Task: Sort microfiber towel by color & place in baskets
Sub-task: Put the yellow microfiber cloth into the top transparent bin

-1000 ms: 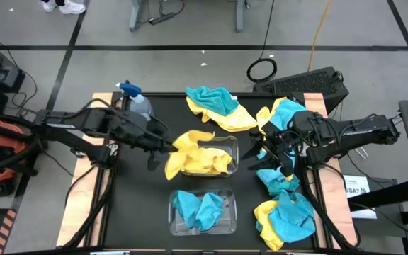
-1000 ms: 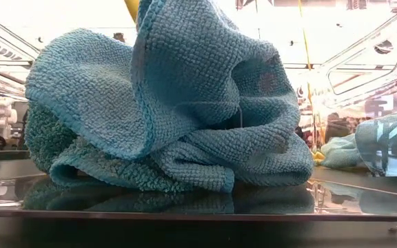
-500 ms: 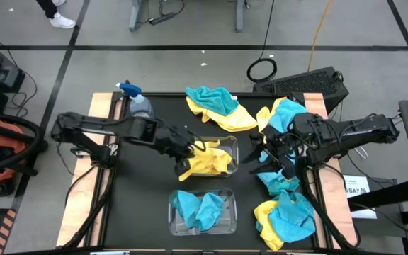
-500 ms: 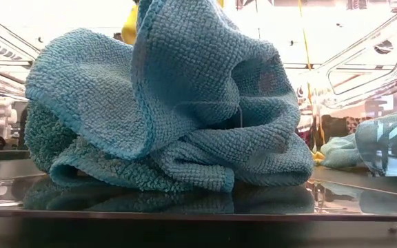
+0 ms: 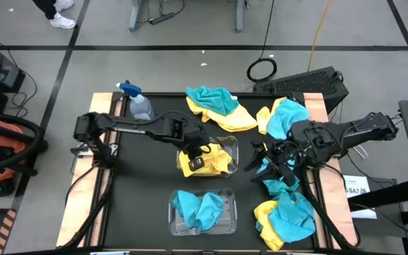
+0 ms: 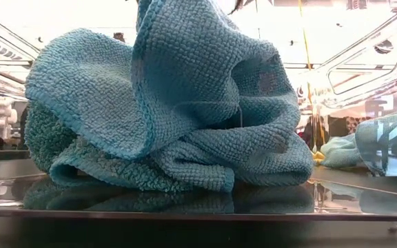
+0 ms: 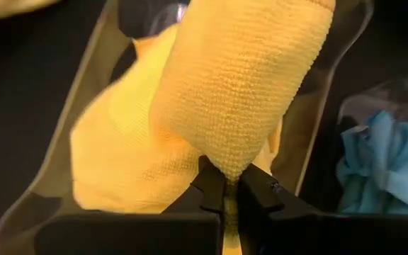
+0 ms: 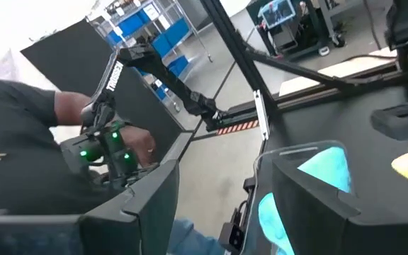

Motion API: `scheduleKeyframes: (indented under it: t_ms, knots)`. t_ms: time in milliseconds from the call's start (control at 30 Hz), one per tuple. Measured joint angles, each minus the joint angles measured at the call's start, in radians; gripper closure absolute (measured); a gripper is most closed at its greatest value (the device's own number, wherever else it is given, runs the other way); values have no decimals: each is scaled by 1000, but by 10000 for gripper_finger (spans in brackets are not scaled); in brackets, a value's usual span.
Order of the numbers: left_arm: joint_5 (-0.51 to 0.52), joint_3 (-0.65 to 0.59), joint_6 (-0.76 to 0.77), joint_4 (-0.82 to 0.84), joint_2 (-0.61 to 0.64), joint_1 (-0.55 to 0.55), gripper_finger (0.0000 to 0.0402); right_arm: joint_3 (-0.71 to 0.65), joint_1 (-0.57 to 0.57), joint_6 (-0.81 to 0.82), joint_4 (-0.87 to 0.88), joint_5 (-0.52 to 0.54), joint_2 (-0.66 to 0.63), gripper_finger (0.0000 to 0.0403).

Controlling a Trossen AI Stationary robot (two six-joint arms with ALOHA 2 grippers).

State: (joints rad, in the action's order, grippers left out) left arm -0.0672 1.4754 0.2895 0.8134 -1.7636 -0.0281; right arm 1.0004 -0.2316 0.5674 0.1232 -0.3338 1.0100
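Two clear baskets stand at mid-table. The far basket (image 5: 227, 144) holds yellow towels, the near basket (image 5: 227, 212) teal ones (image 6: 164, 103). My left gripper (image 5: 196, 160) reaches down into the far basket, shut on a yellow towel (image 7: 246, 85). My right gripper (image 5: 259, 160) hangs open above the table just right of the far basket, nothing between its fingers. Loose teal and yellow towels lie at the far middle (image 5: 218, 108) and along the right side (image 5: 285, 216). My left gripper pinches a bunched fold of the yellow towel (image 7: 227, 171) between its two fingers. The fingers slant down from the table's left. The towel bulges ahead of the fingers and rests on the other yellow cloth in the far basket.
A clear spray bottle with a blue trigger (image 5: 137, 103) stands at the table's far left. More towels lie at the far right (image 5: 282, 117) and by my right gripper (image 5: 275, 180). A person with hand controllers (image 8: 105, 149) sits at the near side of the table.
My left gripper has gone toward the table's right edge and down into the far basket, tipping steeply downward, still shut on the yellow towel. The towel, earlier spread over the basket's left rim, is now bunched inside the basket.
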Motion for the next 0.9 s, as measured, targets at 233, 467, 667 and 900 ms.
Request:
scheduleKeyframes:
  t_ms: [233,467,667,900]
  knots:
    - [-15,0,-38,-13,-92,-13,384,0,-35,-3,61,54,0,188]
    - [-18,0,-44,-41,-172,-14,383,0,-58,2,117,98,0,188]
    - [-18,0,-44,-53,-216,-14,382,0,-95,76,261,99,0,188]
    - [-14,0,-41,-53,-224,-14,346,0,-194,182,425,121,0,188]
